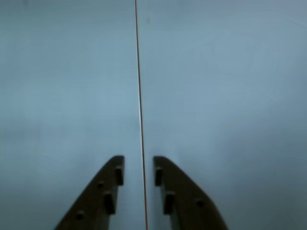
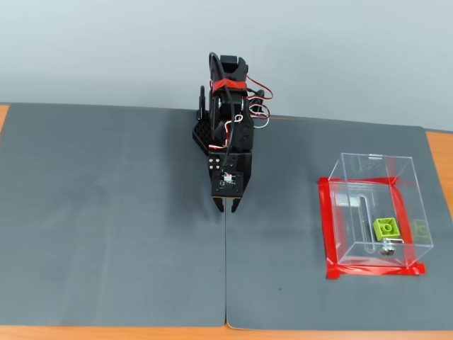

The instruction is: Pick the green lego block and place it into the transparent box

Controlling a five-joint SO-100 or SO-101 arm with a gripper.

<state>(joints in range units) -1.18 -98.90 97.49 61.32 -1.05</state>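
Note:
The green lego block [image 2: 386,228] lies hollow side up on the floor of the transparent box [image 2: 354,212], beside a slot and a small metal piece. The box stands at the right of the fixed view. My gripper [image 2: 226,207] hangs over the middle of the grey mat, well left of the box, pointing down at the seam. In the wrist view my gripper [image 1: 139,160] shows two dark fingers a little apart with nothing between them, only the mat and its seam line [image 1: 140,96]. The block and box are out of the wrist view.
Red tape [image 2: 327,234] frames the box's base on the mat. Two grey mats [image 2: 106,212] meet at a seam under the gripper. The orange table edge [image 2: 106,333] shows along the front and sides. The arm's base [image 2: 212,134] stands at the back centre.

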